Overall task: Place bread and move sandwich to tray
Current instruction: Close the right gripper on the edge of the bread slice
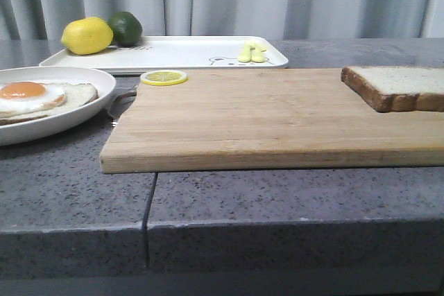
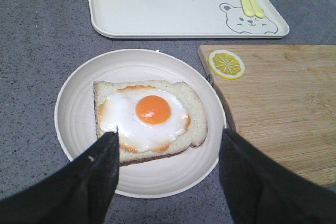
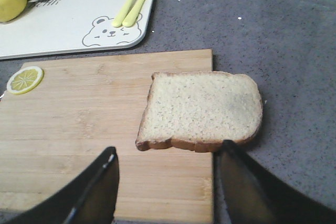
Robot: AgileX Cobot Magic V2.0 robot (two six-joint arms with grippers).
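Note:
The bread (image 1: 399,86) lies on the right end of the wooden cutting board (image 1: 257,116), partly overhanging its edge; it also shows in the right wrist view (image 3: 202,109). The sandwich is only a fried egg on one slice (image 2: 149,116) in a round white plate (image 2: 79,103), at the left in the front view (image 1: 41,95). The white tray (image 1: 187,52) with a bear drawing lies behind. My left gripper (image 2: 169,174) is open above the plate's near rim. My right gripper (image 3: 168,182) is open just short of the bread. Neither gripper shows in the front view.
A lemon (image 1: 87,35) and a lime (image 1: 125,28) sit on the tray's left end, and a yellow fork and knife (image 1: 252,51) near the bear. A lemon slice (image 1: 164,77) lies on the board's far left corner. The grey counter has a front edge and a seam (image 1: 149,206).

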